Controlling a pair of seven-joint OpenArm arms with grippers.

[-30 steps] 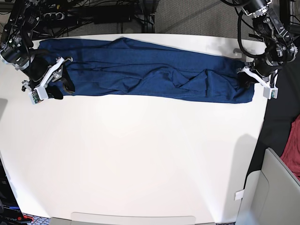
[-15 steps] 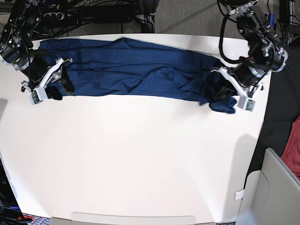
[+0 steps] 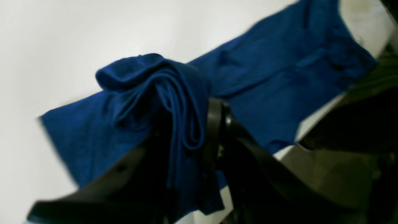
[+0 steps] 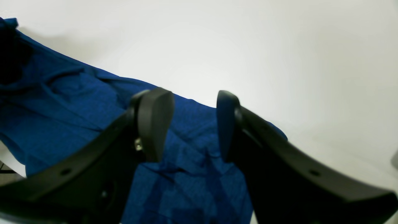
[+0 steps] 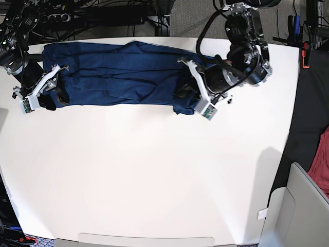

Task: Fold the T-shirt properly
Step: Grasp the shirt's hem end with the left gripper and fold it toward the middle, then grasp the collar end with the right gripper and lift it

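1. The left gripper, jaws pinching bunched layers of the navy T-shirt, is carrying that end over the rest, apparently folding it.
2. The right gripper, jaws spread, is hovering above the far end on the counter.

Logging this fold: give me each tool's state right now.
Left tool: shut on a bunched end of the T-shirt.
Right tool: open, holding nothing, poised over the shirt's other end.
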